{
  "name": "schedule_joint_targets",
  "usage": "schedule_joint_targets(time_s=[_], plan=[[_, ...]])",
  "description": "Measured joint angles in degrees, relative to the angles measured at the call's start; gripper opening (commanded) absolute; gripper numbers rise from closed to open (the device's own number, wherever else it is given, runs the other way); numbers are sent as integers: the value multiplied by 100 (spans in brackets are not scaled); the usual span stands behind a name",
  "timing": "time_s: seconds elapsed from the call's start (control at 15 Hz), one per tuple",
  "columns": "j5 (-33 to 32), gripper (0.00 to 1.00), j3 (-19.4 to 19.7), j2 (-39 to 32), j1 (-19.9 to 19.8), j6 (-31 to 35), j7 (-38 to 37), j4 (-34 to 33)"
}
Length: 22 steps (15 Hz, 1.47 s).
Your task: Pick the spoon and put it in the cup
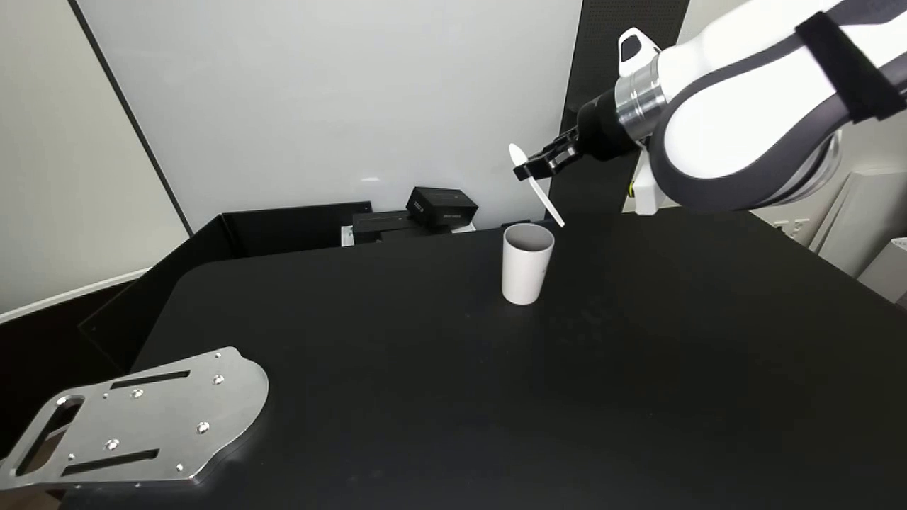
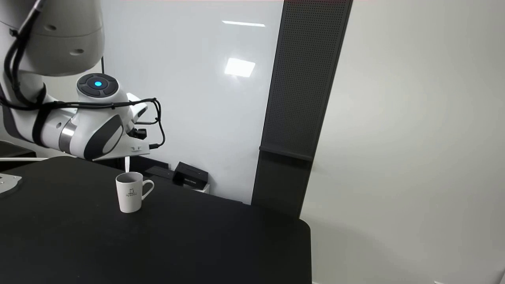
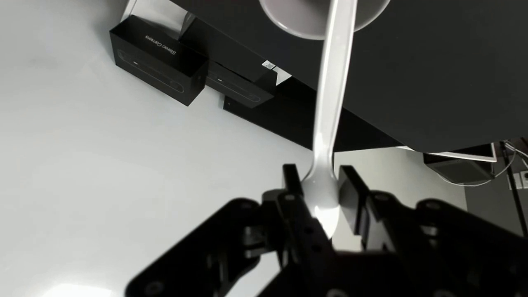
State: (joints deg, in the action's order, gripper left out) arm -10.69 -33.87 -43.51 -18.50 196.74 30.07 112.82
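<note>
The white spoon (image 1: 545,202) is held in the air by its bowl, with its handle slanting downward. My gripper (image 1: 528,170) is shut on the bowl; in the wrist view the two finger pads (image 3: 319,181) touch it from both sides. The white cup (image 1: 524,273) stands upright on the table below. In an exterior view the cup (image 2: 129,197) shows a side handle and a small print. There the spoon's handle end (image 2: 127,164) shows just above the cup's rim, and the arm hides the gripper. In the wrist view the spoon's handle (image 3: 333,74) crosses over the cup's opening (image 3: 297,18).
The black table (image 1: 425,397) carries a grey metal plate (image 1: 163,418) at its near left corner. Black boxes (image 1: 443,207) lie in a dark tray behind the table's back edge, also seen in the wrist view (image 3: 159,62). A whiteboard wall (image 2: 189,90) stands behind.
</note>
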Motion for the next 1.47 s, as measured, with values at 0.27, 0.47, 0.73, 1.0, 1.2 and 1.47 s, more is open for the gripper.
schedule_joint_targets(time_s=[0.27,0.47,0.73,1.0,1.2,1.47], plan=[[-77,7,-84,-200,-34,23,0,-165],[-204,7,-295,-439,-181,33,0,-356],[-356,7,-539,-771,-342,36,0,-572],[-448,7,-572,-1030,-366,60,3,-723],[-520,7,-572,-1231,-371,62,6,-835],[-574,7,-568,-1547,-361,57,22,-1041]])
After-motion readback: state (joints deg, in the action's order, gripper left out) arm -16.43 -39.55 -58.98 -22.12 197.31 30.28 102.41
